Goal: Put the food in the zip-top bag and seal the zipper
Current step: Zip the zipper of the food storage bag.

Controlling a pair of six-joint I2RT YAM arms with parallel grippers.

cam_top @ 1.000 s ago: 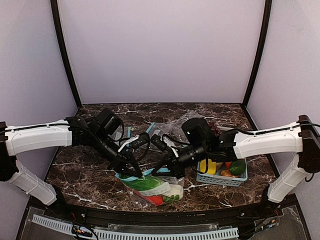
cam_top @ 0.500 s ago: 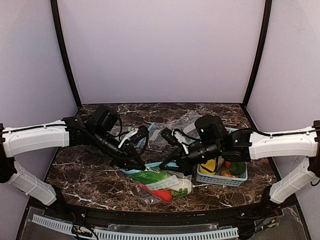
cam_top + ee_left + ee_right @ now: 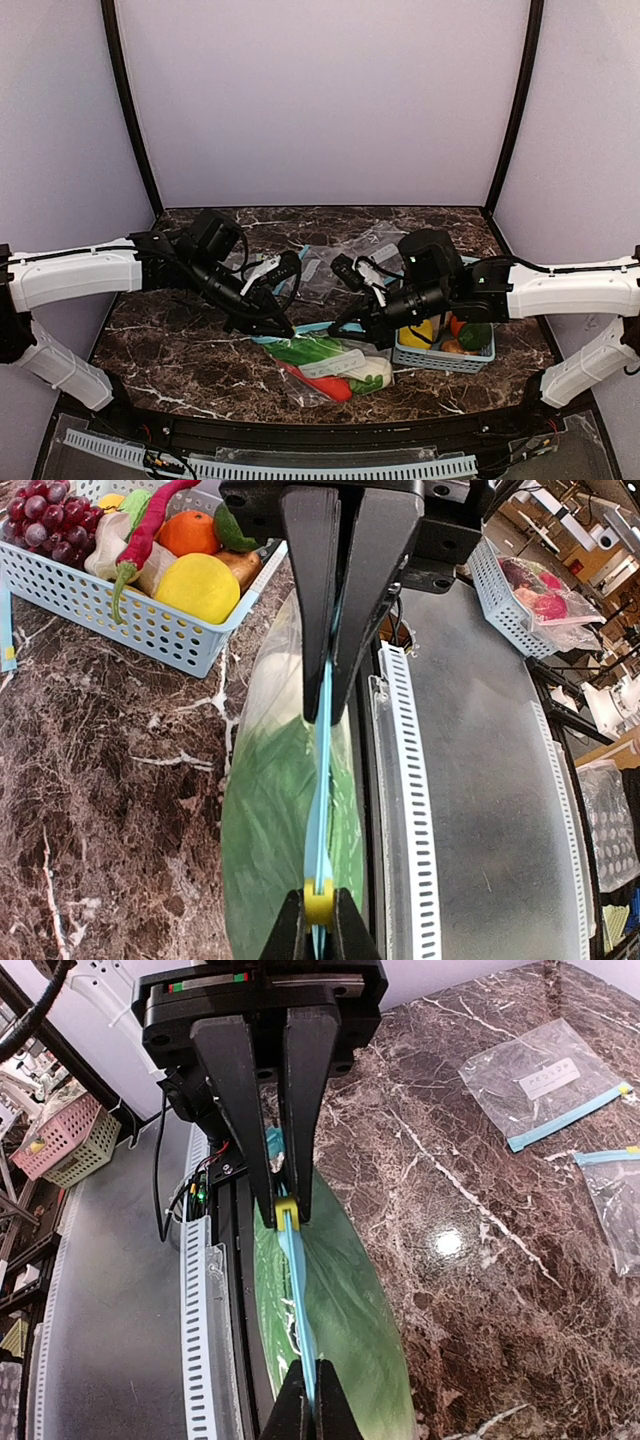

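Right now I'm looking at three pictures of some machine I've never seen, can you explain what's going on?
Two robot arms are bolted to a marbled table, each ending in a two-finger gripper. The wide picture comes from a fixed camera above; the other two from cameras on the wrists. On the table: a blue basket of toy fruit and smaller clear bags. The left gripper and right gripper are both shut on the light-blue zipper of a large zip-top bag holding toy vegetables, stretching it between them.

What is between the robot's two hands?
The blue zipper runs straight from the left hand to the right hand; both wrist views show it.
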